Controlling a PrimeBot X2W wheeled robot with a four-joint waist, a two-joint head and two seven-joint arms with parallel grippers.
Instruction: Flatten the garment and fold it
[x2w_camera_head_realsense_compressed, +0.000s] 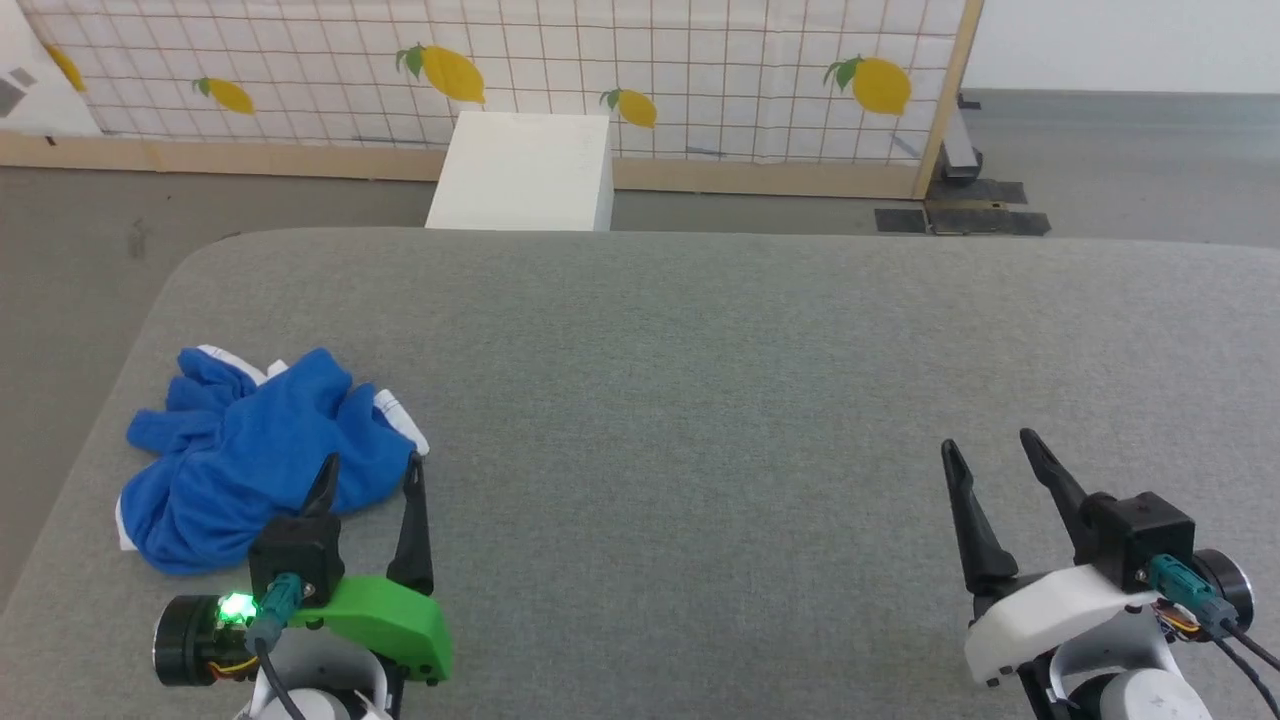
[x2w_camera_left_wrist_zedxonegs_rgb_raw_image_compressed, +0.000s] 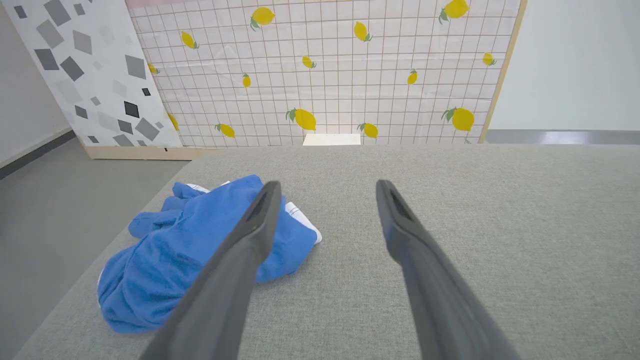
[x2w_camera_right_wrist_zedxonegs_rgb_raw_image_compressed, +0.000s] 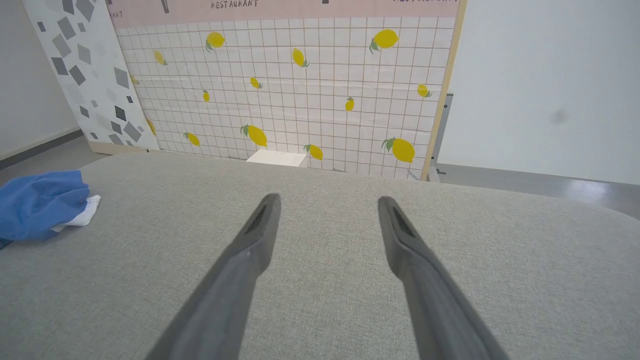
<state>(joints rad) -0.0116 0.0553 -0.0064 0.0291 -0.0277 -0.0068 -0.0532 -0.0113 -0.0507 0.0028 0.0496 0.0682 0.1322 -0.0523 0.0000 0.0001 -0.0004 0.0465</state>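
Note:
The garment lies crumpled in a bright blue heap with bits of white trim showing, near the left edge of the grey padded table. My left gripper stands open just at its near right side, one finger over the blue cloth, nothing held. In the left wrist view the garment sits left of and partly behind the left finger. My right gripper is open over bare table at the lower right, far from the cloth. The right wrist view shows the garment at its far left edge.
A white box stands on the floor beyond the table's far edge. Behind it runs a tiled panel with lemon prints on a wooden frame. The table's left edge drops off close to the garment.

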